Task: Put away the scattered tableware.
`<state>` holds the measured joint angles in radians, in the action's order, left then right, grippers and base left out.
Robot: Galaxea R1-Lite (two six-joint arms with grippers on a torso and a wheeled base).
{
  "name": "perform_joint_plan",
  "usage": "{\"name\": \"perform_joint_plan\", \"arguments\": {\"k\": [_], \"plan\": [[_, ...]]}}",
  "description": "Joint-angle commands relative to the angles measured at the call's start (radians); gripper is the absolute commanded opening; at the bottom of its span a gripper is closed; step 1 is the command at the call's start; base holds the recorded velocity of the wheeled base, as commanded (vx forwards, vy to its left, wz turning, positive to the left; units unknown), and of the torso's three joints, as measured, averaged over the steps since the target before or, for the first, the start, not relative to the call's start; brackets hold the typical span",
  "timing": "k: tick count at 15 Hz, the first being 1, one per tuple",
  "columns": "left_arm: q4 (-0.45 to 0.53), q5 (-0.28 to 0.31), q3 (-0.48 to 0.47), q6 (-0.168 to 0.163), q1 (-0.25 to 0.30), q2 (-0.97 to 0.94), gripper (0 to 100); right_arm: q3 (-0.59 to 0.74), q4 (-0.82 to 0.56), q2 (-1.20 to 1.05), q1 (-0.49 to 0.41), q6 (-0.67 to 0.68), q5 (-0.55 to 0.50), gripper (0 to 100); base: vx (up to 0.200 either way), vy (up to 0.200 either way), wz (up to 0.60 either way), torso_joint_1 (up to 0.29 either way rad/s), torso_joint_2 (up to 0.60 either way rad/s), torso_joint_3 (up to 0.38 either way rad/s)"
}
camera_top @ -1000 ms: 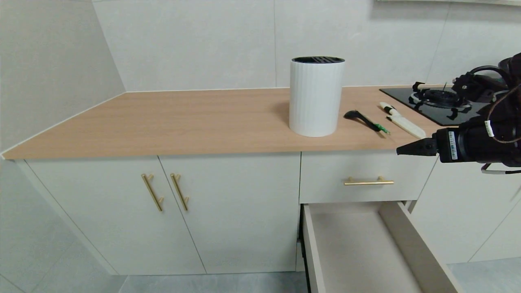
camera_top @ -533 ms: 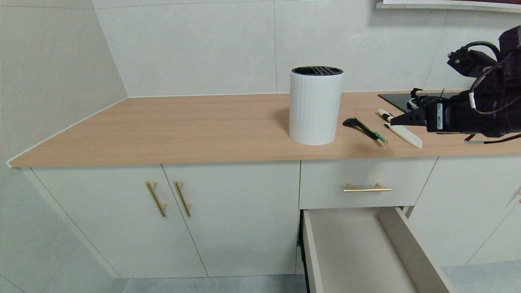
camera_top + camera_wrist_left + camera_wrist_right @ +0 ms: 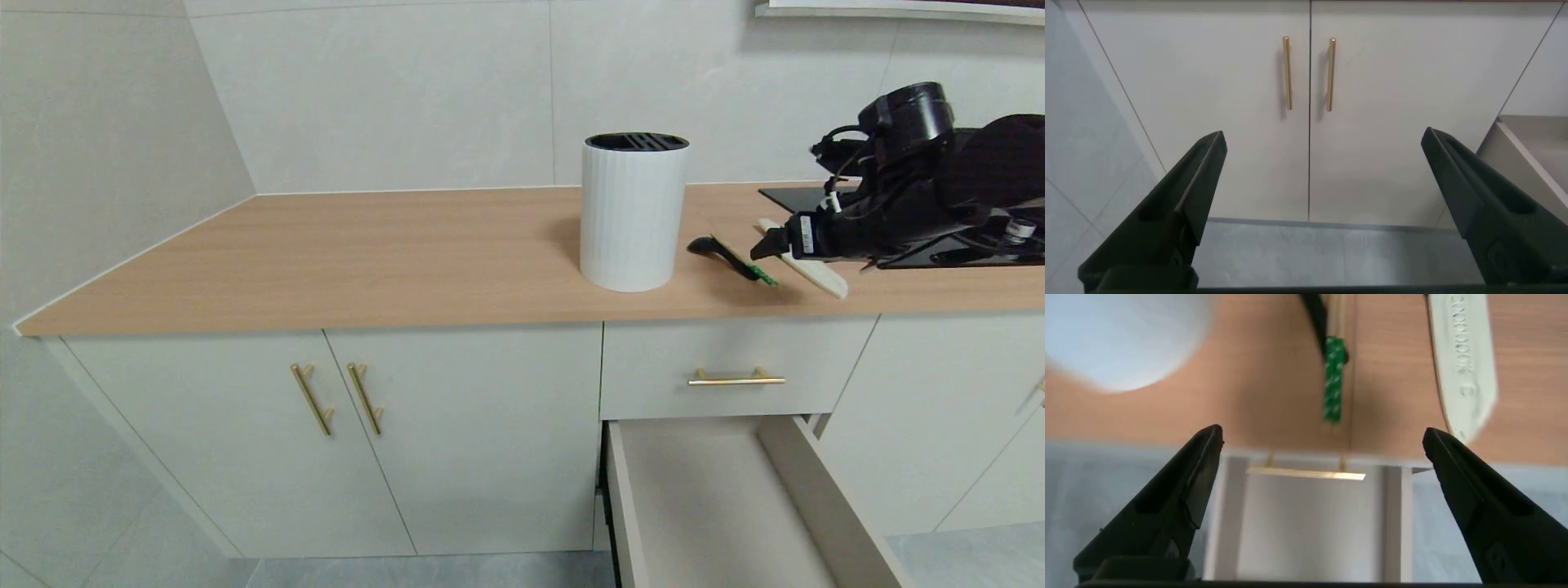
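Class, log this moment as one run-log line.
right gripper open over spoon | left gripper open, facing cabinet doors | spoon, knife on counter | drawer open

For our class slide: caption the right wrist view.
Open right claw above countertop edge, near green-tipped utensil and white knife.

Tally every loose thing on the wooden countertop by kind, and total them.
White slotted holder: 1
Black spoon: 1
White knife: 1
Thin wooden stick beside the spoon: 1 seen, possibly a pair
Total: at least 4
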<state>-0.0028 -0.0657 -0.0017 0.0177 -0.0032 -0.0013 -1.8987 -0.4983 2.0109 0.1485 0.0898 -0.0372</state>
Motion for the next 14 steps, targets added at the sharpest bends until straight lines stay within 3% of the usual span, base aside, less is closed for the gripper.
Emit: {"name": "perform_joint_plan", "arguments": {"k": [1, 11, 12, 14], "plan": [[0.0, 0.0, 0.0, 0.001, 0.0, 0.001, 100, -0.076, 0.026, 0.155, 0.0, 0.007, -0.023, 100, 0.0, 0.0, 0.0, 0.0, 0.0, 0.0], [0.0, 0.0, 0.0, 0.001, 0.0, 0.001, 100, -0.082, 0.078, 0.19, -0.001, 0.016, -0.026, 100, 0.0, 0.0, 0.0, 0.0, 0.0, 0.0], [0.0, 0.0, 0.0, 0.001, 0.0, 0.001, 100, -0.083, 0.078, 0.189, -0.001, 0.025, -0.026, 0, 0.0, 0.0, 0.0, 0.0, 0.0, 0.0], [0.0, 0.0, 0.0, 0.001, 0.0, 0.001, 100, -0.082, 0.078, 0.186, -0.001, 0.025, -0.026, 0, 0.0, 0.0, 0.0, 0.0, 0.0, 0.0]]}}
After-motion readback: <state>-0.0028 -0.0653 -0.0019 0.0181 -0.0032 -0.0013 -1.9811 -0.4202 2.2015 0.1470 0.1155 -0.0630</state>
